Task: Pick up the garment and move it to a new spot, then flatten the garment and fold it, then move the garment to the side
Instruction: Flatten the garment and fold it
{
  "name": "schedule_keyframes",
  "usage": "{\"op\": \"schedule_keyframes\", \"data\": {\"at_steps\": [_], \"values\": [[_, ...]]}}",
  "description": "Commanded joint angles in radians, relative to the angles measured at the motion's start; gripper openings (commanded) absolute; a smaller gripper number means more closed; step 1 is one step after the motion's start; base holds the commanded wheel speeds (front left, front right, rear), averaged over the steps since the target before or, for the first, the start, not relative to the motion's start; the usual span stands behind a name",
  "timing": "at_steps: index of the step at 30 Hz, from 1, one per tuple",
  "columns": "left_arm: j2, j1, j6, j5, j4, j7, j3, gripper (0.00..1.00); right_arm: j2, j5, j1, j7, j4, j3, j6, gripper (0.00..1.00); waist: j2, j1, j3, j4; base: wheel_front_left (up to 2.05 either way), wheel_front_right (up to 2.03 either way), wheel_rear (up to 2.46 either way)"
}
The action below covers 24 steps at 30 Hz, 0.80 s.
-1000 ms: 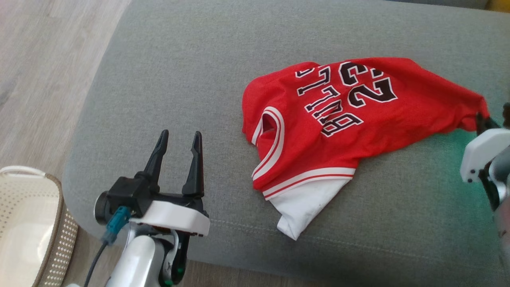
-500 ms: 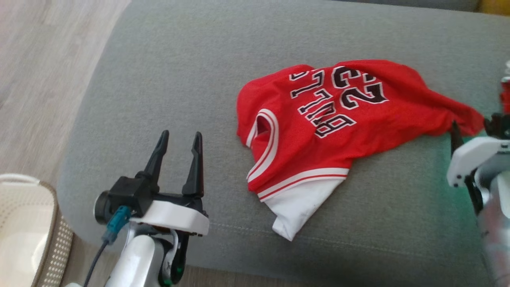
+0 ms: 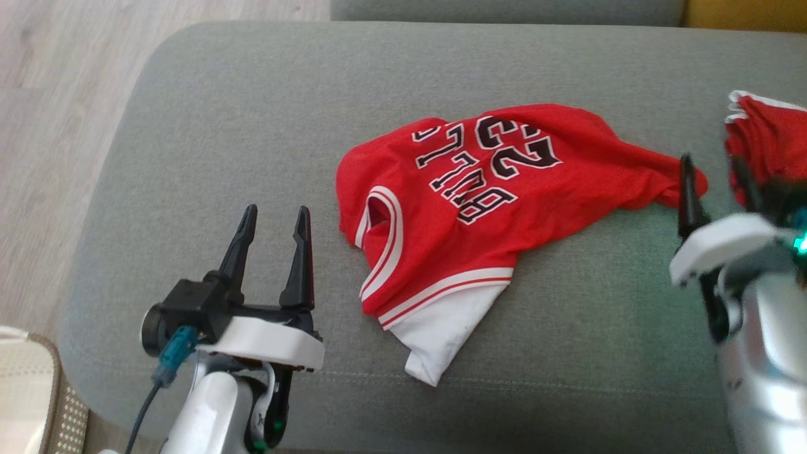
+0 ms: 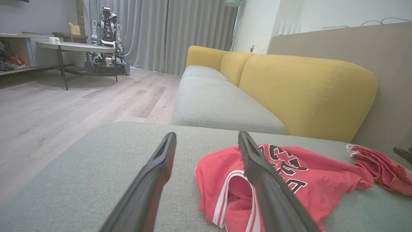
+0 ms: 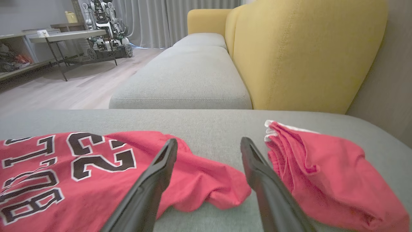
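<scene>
The garment, a red jersey (image 3: 479,208) with black lettering and white trim, lies crumpled on the grey cushion (image 3: 220,126). My left gripper (image 3: 275,211) is open and holds nothing, a short way left of the jersey's armhole. In the left wrist view the jersey (image 4: 289,180) lies behind the right finger of that gripper (image 4: 207,138). My right gripper (image 3: 714,170) is open at the jersey's right corner. In the right wrist view that loose corner (image 5: 219,190) rests on the cushion between the spread fingers of the gripper (image 5: 209,143), which grip nothing.
A second red cloth piece (image 3: 763,145) with white edging lies just right of the right gripper, seen also as a bunched cloth (image 5: 322,174). A pale perforated basket (image 3: 25,384) stands at the lower left. Yellow sofa backrest (image 4: 305,93) rises behind. Wooden floor (image 3: 57,94) lies left of the cushion.
My right gripper has opened and let go of the jersey's right corner, which has dropped onto the cushion. The camera has shifted, bringing the second red cloth into view. The left gripper has moved only slightly.
</scene>
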Motion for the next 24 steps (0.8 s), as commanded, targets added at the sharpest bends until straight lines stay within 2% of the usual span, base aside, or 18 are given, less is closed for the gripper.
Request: {"op": "schedule_keyframes", "data": {"at_steps": [1,5,12,19,24], "values": [[0.003,-0.024,-0.004,-0.012,-0.041,-0.005,0.042,1.00,0.013,0.035,0.034,-0.011,-0.067,0.031,0.000,1.00,0.0000,0.0000,-0.008,-0.012,0.00,0.00,0.00],[0.003,-0.018,-0.009,-0.019,-0.038,-0.005,0.037,1.00,0.033,0.099,0.135,-0.011,-0.150,0.042,0.000,1.00,0.0000,0.0000,-0.013,-0.021,0.00,0.00,0.00],[0.003,-0.010,-0.011,-0.045,-0.032,-0.005,0.022,1.00,0.053,0.141,0.246,-0.001,-0.218,0.045,0.000,1.00,0.0000,0.0000,-0.009,-0.022,0.00,0.00,0.00],[0.003,-0.012,-0.014,-0.057,-0.017,-0.005,0.013,1.00,0.062,0.154,0.260,0.015,-0.267,0.056,0.000,1.00,0.0000,0.0000,-0.009,-0.026,0.00,0.00,0.00],[0.003,-0.016,-0.035,-0.077,0.048,-0.005,-0.018,1.00,0.065,0.156,0.252,0.026,-0.290,0.066,0.000,1.00,0.0000,0.0000,-0.002,-0.040,0.00,0.00,0.00]]}}
